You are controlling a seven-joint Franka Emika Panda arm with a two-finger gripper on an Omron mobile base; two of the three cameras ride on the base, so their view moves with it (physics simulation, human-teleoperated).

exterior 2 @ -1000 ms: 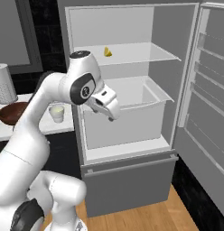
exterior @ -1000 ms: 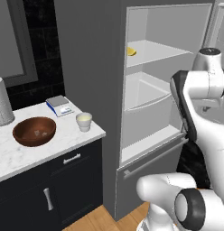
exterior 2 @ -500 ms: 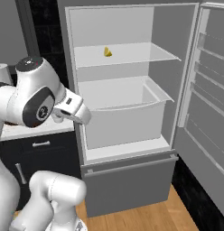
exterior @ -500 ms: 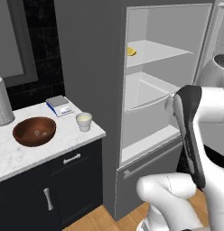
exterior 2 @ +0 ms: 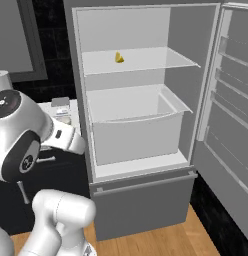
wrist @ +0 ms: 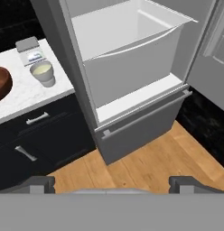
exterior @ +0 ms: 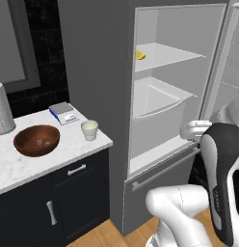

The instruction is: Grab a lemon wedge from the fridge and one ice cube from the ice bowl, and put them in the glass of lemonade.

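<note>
The fridge point(exterior 2: 188, 35) stands open, its door point(exterior 2: 231, 115) swung out to the right. A tiny yellow lemon wedge point(exterior 2: 119, 58) lies on the upper white shelf, also seen as lemon wedge point(exterior: 139, 55). On the marble counter left of the fridge sit the reddish-brown ice bowl point(exterior: 36, 140) and the glass of lemonade point(exterior: 89, 130). In the hand view my gripper point(wrist: 112, 184) is open, its fingertips point(wrist: 39, 182) far apart with nothing between them. It is pulled back from the fridge, facing its lower drawer point(wrist: 132, 67) and the glass of lemonade point(wrist: 43, 73).
A small scale point(exterior: 63, 112) lies behind the glass, and a white paper-towel roll point(exterior: 2, 115) stands at the counter's far left. Dark cabinets point(wrist: 46, 131) sit under the counter. A deep white crisper drawer point(exterior 2: 133, 122) fills the fridge below the shelf. Wooden floor point(wrist: 145, 167) lies in front.
My arm has swung back from the fridge opening and folded in near the base. The lemon wedge, glass and bowl have stayed put.
</note>
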